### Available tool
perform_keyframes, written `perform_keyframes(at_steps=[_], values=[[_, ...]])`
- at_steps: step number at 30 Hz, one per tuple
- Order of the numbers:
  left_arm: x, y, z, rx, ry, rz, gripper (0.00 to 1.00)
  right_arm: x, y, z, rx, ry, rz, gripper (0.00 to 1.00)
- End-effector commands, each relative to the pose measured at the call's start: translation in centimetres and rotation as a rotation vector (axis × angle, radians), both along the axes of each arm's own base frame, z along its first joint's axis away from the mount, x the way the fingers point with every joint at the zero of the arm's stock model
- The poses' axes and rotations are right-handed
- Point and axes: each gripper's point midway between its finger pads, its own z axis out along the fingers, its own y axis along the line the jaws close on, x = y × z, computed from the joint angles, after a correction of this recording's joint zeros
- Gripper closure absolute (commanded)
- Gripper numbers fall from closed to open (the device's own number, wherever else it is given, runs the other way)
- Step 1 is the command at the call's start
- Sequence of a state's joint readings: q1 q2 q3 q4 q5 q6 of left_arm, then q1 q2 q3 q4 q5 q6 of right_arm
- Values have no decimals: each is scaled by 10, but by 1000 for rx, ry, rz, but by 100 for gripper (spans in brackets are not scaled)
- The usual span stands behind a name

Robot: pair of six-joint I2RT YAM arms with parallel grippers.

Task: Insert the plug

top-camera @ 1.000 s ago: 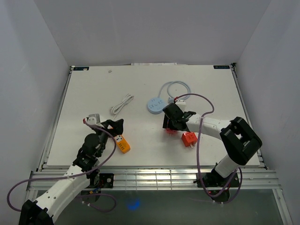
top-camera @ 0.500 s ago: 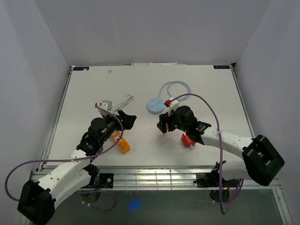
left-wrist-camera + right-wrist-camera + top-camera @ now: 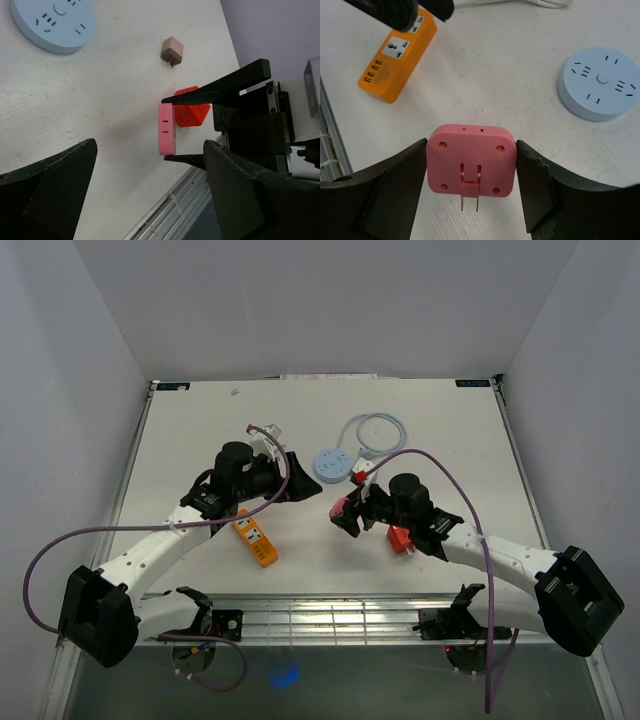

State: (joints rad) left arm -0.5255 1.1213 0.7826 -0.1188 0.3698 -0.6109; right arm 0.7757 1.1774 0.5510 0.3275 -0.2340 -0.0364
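Right jaws were clamped on the pink plug [image 3: 471, 150], one finger on each side edge, spread only as wide as the plug body. The screw-and-prong face was toward my right wrist camera, with two flat prongs sticking out past the plug's edge. The plug looked lifted off the bench [image 3: 450, 430], about mid-bench and a bit toward the near edge.

Left jaws were fully open with nothing in them. They hung just left of the plug, aimed at it, apart from it. The left wrist view showed the plug's slotted side [image 3: 166, 129].

Around it:
- The round blue socket [image 3: 332, 463] lay flat, toward the far edge from the plug, with its cord looped [image 3: 375, 430] behind it.
- The red cube adapter [image 3: 401, 537] sat on the bench just right of the plug.
- A small brown cube plug [image 3: 172, 50] lay apart, between the red cube and the round socket.
- The orange power strip [image 3: 256, 540] was left of centre, near the near edge.
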Motion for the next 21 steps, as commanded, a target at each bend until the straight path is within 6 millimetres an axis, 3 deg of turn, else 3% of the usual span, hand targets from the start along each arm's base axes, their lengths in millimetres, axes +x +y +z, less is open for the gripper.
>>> perform_keyframes(at_steps=[1, 6, 16, 21], values=[[-20, -15, 2, -38, 107, -128, 2, -6, 10, 25, 72, -95, 71, 49], [-27, -31, -14, -63, 218, -223, 2, -10, 13, 26, 75, -104, 95, 49], [-21, -50, -30, -64, 293, -257, 3, -11, 18, 22, 54, -107, 110, 51], [-22, -64, -34, -51, 306, -283, 9, -11, 20, 18, 38, -102, 112, 53]])
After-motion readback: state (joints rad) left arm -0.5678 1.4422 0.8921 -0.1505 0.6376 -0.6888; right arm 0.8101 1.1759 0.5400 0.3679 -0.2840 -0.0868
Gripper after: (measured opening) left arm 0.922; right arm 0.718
